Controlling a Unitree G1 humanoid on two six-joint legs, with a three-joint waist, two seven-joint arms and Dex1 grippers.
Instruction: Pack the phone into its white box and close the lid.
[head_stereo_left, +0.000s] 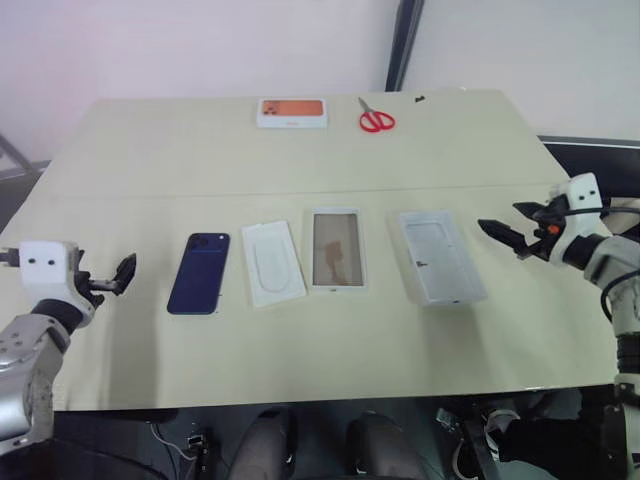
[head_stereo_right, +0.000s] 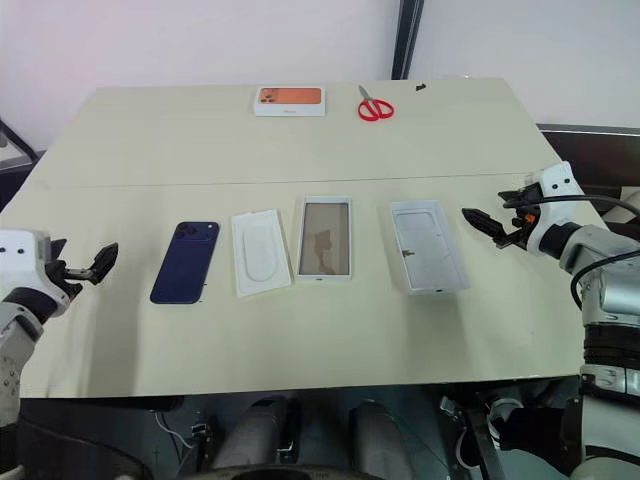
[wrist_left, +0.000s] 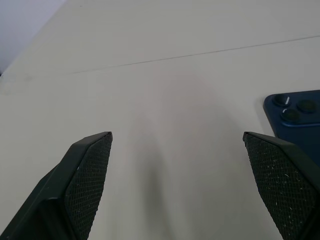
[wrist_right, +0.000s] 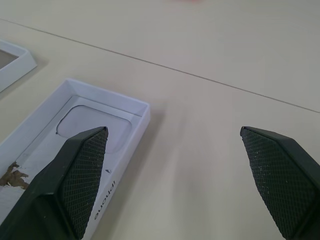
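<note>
- the phone (head_stereo_left: 199, 273) is lying flat, back side up, dark navy with the camera cluster at its far corner, toward the left end of a row across the middle of the surface (head_stereo_left: 300, 160)
- just right of it is a flat white insert (head_stereo_left: 272, 262), close beside but not touching, as far as I can see
- then the white box (head_stereo_left: 337, 249), a shallow tray with a glossy brownish inside, small gap on each side
- the lid (head_stereo_left: 441, 256) sits further right with a wider gap, open side up, little dark mark inside
- plenty of bare room in front of the row and behind it; a seam line runs across the surface behind the row
- way at the far edge: an orange-topped box (head_stereo_left: 292, 112) and red scissors (head_stereo_left: 376, 119), well apart from everything
- left gripper (head_stereo_left: 123, 273) hovers left of the phone, jaws spread wide, nothing in them
- right gripper (head_stereo_left: 507, 236) hovers just right of the lid, jaws also wide apart and empty
</note>
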